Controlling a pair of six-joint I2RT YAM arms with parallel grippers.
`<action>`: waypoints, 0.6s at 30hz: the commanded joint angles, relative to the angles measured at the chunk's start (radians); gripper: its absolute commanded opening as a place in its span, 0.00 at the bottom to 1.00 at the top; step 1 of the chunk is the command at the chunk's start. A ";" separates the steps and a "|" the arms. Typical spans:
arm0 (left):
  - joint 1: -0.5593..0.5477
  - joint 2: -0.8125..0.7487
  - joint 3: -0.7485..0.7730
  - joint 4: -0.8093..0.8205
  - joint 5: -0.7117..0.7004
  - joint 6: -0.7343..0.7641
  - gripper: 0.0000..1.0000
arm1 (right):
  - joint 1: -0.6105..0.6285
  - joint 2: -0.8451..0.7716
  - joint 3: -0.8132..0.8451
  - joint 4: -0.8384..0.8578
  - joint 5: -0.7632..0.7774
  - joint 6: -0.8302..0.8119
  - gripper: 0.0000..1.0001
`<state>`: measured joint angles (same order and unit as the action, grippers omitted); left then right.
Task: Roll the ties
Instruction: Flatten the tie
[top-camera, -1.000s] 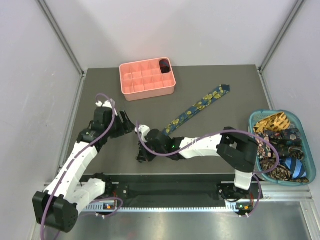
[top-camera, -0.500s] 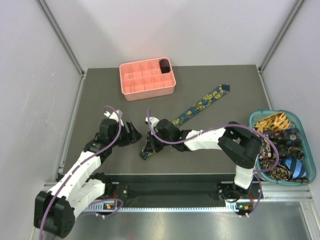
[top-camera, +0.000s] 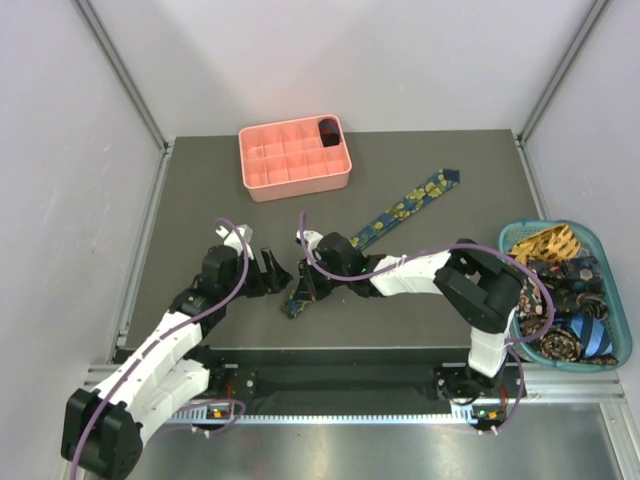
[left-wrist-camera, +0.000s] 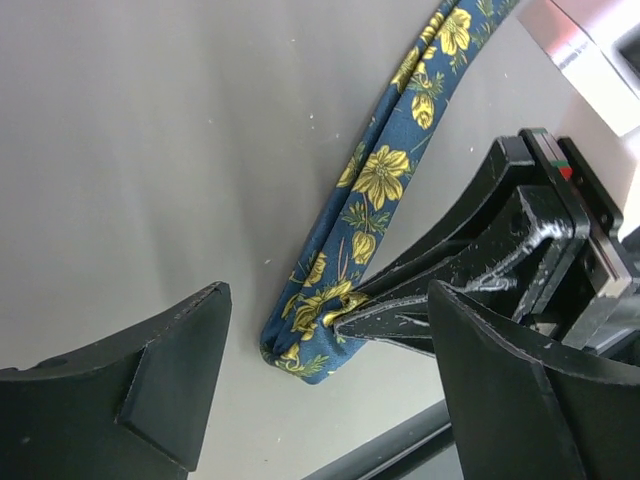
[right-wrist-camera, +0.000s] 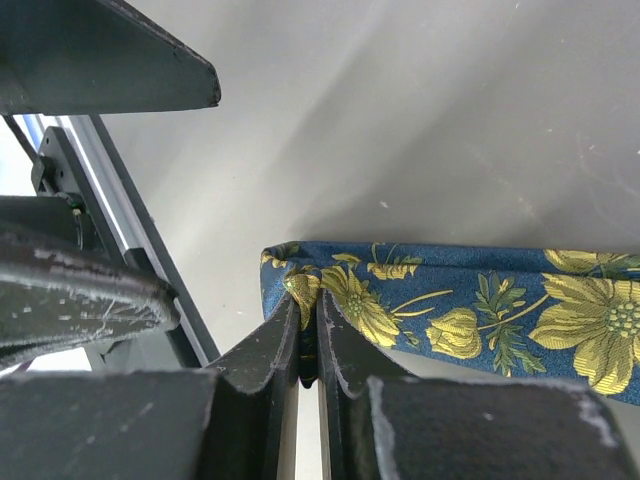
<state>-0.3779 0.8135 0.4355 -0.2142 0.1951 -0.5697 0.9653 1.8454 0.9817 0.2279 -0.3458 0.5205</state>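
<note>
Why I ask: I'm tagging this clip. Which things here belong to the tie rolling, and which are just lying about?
Job: navy floral tie, pinched by the right gripper; left gripper, open beside it; spare ties in the teal basket; dark coil in the pink tray.
Lying about: nothing.

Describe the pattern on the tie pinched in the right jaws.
Navy tie with yellow flowers and green leaves; clearest from the right wrist.
</note>
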 joint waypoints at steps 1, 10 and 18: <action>-0.012 -0.040 -0.024 0.102 0.004 0.057 0.84 | -0.013 -0.002 0.017 -0.007 -0.030 -0.022 0.08; -0.022 -0.123 -0.156 0.292 0.176 0.180 0.99 | -0.031 0.032 -0.003 0.030 -0.058 0.007 0.07; -0.065 -0.111 -0.196 0.345 0.150 0.205 0.99 | -0.082 0.054 -0.014 0.044 -0.076 0.003 0.07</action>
<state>-0.4332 0.7048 0.2398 0.0254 0.3470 -0.3885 0.9157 1.8812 0.9737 0.2352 -0.3992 0.5282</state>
